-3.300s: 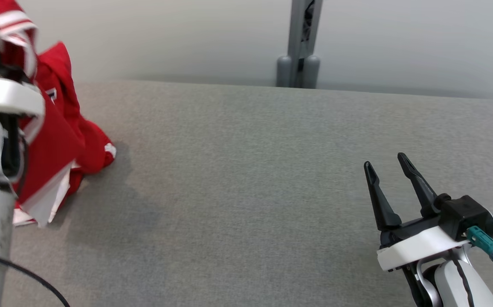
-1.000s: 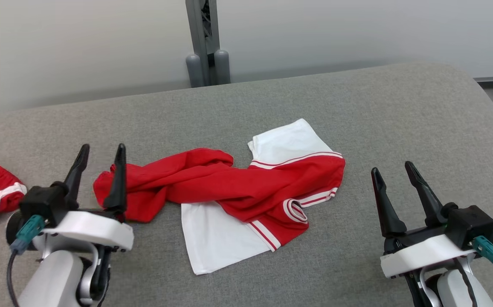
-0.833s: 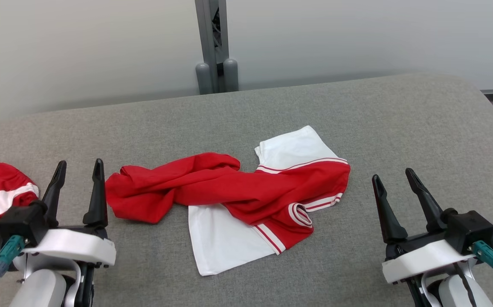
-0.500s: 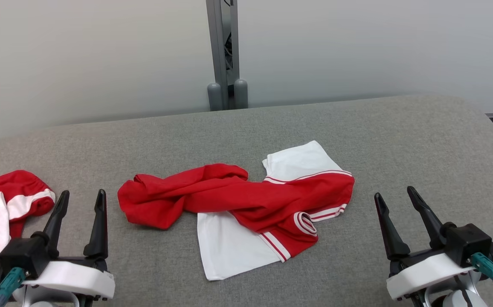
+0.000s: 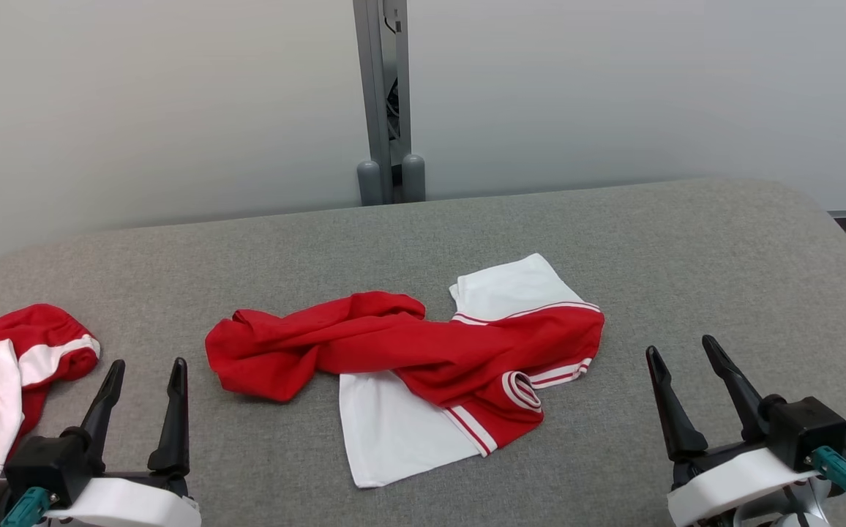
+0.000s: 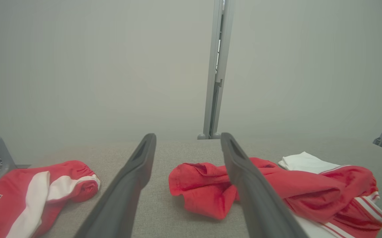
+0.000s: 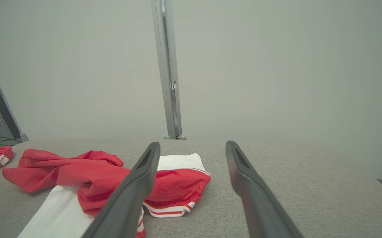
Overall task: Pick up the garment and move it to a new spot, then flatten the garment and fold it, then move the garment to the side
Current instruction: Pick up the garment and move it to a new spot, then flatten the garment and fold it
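The garment, red with white panels and striped trim, lies crumpled and twisted near the middle of the grey desk, and neither arm touches it. The left end effector is at the near left of the desk, its two dark fingers spread apart and holding nothing. The garment's bunched red end lies just ahead of it and to its right, near but apart. In the left wrist view that red end shows between and beyond the fingers, and one finger crosses in front of the cloth. The right end effector is at the near right, its fingers likewise apart and empty, with bare desk between it and the garment's striped hem to its left. In the right wrist view the garment lies ahead and to the left. A second red and white garment lies at the desk's left edge, beyond the left end effector. A grey post stands behind the desk.
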### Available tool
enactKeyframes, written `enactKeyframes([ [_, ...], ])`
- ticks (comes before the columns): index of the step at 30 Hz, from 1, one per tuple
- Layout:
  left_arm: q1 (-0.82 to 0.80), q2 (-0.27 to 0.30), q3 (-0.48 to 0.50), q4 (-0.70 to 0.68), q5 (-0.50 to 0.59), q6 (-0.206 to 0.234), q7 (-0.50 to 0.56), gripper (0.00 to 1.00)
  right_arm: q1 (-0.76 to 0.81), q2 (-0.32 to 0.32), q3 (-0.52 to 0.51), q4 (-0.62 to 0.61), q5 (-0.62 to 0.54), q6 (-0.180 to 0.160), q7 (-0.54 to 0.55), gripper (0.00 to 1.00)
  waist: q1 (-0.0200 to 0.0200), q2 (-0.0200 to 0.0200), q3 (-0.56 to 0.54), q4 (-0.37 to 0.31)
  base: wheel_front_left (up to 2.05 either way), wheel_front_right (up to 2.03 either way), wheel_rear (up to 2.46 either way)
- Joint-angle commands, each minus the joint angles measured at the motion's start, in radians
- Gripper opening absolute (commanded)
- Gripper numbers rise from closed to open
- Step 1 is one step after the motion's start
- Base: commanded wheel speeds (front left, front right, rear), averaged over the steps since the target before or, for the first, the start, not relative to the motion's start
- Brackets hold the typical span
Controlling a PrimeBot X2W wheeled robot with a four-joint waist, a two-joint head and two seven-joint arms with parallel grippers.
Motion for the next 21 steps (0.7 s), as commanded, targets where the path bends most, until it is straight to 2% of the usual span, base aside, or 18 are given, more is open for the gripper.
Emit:
enactKeyframes([
  [1,0.008,0.006,0.001,-0.005,-0.001,0.008,0.002,1.0,0.004,-0.001,-0.001,-0.003,-0.003,0.0,0.001,1.0,0.0,-0.0001,0.0,0.0,0.0,0.0,0.0],
  [17,-0.02,-0.004,-0.018,-0.008,-0.01,0.017,0.022,1.0,-0.001,0.001,-0.003,-0.018,-0.003,0.0,0.001,1.0,0.0,-0.0001,0.002,0.007,0.0,0.0,0.0],
  [21,-0.078,-0.011,-0.021,-0.005,-0.027,-0.002,0.045,1.0,-0.007,0.0,-0.007,-0.025,-0.003,0.0,0.003,1.0,0.0,-0.0001,0.011,0.01,0.0,0.0,0.0],
])
